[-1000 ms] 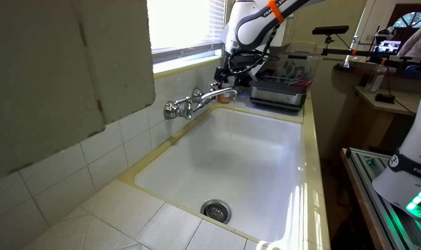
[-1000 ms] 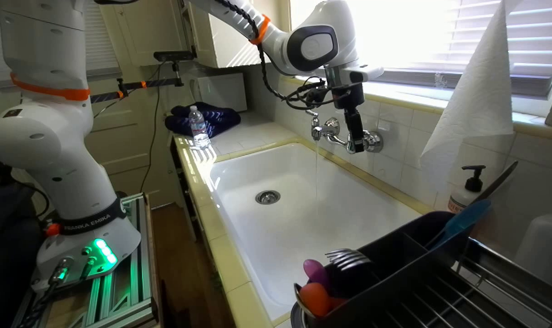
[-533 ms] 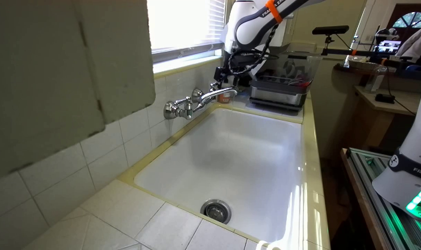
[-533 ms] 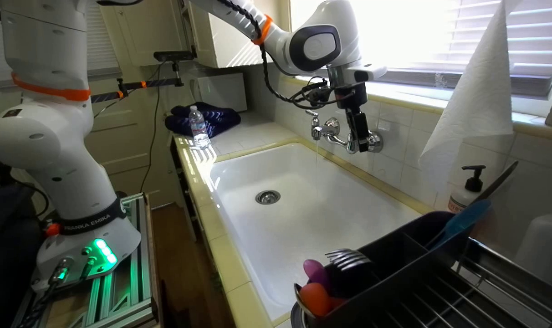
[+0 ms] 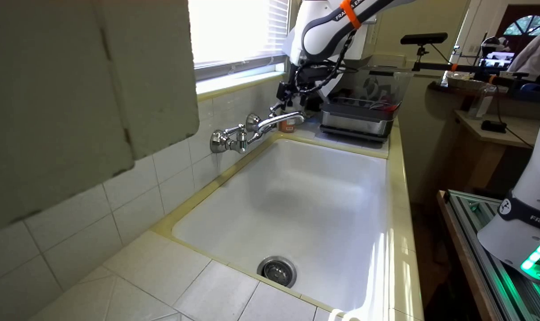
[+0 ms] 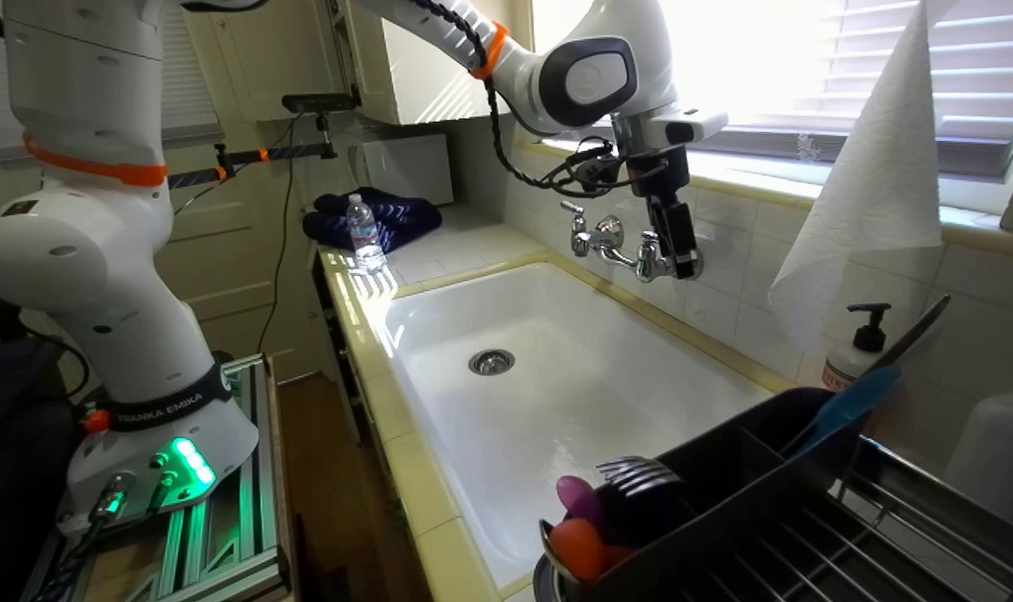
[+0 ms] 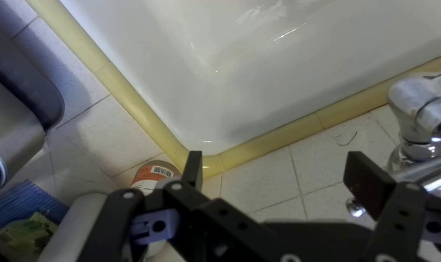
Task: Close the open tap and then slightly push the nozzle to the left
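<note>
Here, the blocky black gripper [image 7: 275, 161] hangs, fingers [image 7: 194, 169] parted, near the shiny wall-mounted chrome faucet [image 5: 257, 128], whose slim curved spout [image 5: 282, 119] reaches over the smooth, glossy white sink basin [image 5: 323, 227]

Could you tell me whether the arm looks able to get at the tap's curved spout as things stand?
Probably yes: the curved spout juts over the sink with nothing visible covering it, and the open gripper hangs nearby. The chrome handle beside the gripper may need steering around.
</note>
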Robot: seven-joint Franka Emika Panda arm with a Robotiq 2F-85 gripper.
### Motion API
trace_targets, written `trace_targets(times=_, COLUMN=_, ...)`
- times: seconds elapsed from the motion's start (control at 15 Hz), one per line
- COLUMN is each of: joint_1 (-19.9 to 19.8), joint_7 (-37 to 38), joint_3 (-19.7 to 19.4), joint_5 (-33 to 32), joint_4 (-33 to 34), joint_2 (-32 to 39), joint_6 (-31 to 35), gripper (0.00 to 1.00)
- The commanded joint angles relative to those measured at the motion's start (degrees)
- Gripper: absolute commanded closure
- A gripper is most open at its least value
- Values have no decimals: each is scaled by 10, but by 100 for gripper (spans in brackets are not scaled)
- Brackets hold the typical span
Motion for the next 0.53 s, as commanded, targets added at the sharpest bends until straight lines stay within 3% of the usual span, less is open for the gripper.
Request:
trace_targets(times=0.0, joint_1=-13, joint_7=-11, joint_3=0, joint_5=22, joint_4=46, joint_2=28, joint_6=25, gripper=0)
trace_targets(times=0.47, joint_1=-18, joint_7=-18, joint_3=3, joint_5=48, joint_4=87, joint_2=47, joint_6=20, gripper=0)
